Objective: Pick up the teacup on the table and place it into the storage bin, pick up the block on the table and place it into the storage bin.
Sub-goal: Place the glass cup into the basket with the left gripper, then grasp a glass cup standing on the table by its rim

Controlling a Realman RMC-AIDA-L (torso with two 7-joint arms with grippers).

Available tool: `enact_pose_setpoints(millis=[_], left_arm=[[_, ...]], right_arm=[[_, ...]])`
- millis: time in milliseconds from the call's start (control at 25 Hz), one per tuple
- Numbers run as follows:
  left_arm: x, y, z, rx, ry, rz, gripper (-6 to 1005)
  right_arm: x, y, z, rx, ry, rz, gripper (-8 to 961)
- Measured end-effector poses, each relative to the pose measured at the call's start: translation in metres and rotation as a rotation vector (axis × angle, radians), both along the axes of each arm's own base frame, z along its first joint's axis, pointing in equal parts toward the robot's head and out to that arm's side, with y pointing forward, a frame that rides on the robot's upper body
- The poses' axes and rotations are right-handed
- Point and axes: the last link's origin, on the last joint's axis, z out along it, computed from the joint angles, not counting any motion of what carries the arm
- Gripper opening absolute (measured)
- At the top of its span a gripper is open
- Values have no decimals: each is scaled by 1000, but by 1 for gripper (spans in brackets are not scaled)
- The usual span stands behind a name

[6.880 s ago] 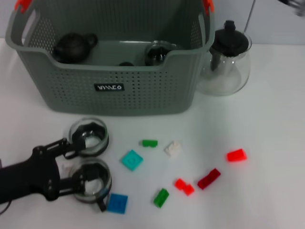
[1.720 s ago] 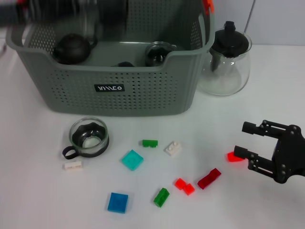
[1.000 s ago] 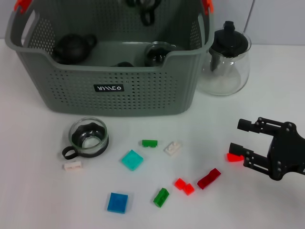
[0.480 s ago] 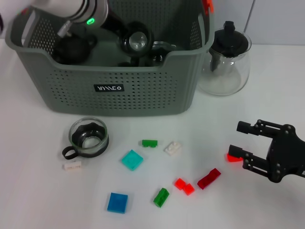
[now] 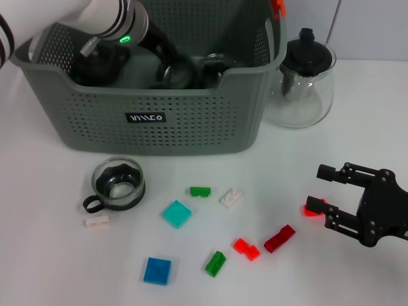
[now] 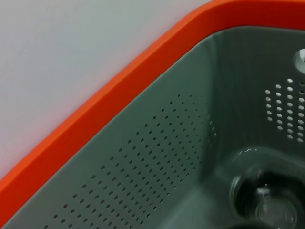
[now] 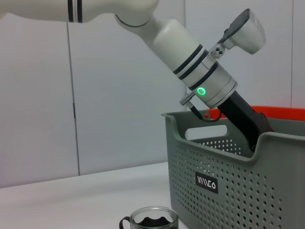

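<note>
Right gripper (image 5: 322, 189) open in the air above red block (image 5: 313, 209), left gripper (image 5: 175, 71) down inside bin (image 5: 159, 121) with teacup (image 5: 172, 75), grip hidden, can't tell

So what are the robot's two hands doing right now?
Left hand: down inside the storage bin, cannot tell.
Right hand: open in the air above a red block.

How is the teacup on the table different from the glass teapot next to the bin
The teacup is low and wide, open at the top, with a dark insert inside; the glass teapot is taller and rounder, closed by a black lid with a knob. The teacup stands in front of the storage bin, near the robot; the teapot stands at the bin's right end, farther back. Both are clear glass, upright on the white table.
</note>
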Motion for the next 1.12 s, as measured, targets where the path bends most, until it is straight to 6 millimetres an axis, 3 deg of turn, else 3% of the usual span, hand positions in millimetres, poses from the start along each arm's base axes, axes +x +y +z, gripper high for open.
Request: enact_pose_setpoints(millis=[280,400,560,720,880,1000,1120], left_arm=[[3,-1,7,4,-32,16,206],[12,-5,32,62,-197,35,273],[21,-25,83,81,-559,5,402],[20,-72,138,-87,-1055,-150,443],[4,-123,176,-269,-1333,-371,442],[-21,-163,176,-370,-1323,-450,441],[-50,-183,155,-381,-1159,-368,440]], right_arm=[[0,0,1,1,-2,0,594],[1,1,2,3,-4,-1,594],[1,1,3,9,0,-4,594],[2,1,3,12,2,-7,594],[2,0,3,12,2,-8,595],[2,0,2,12,3,-8,595],[1,1,2,11,3,-7,595]])
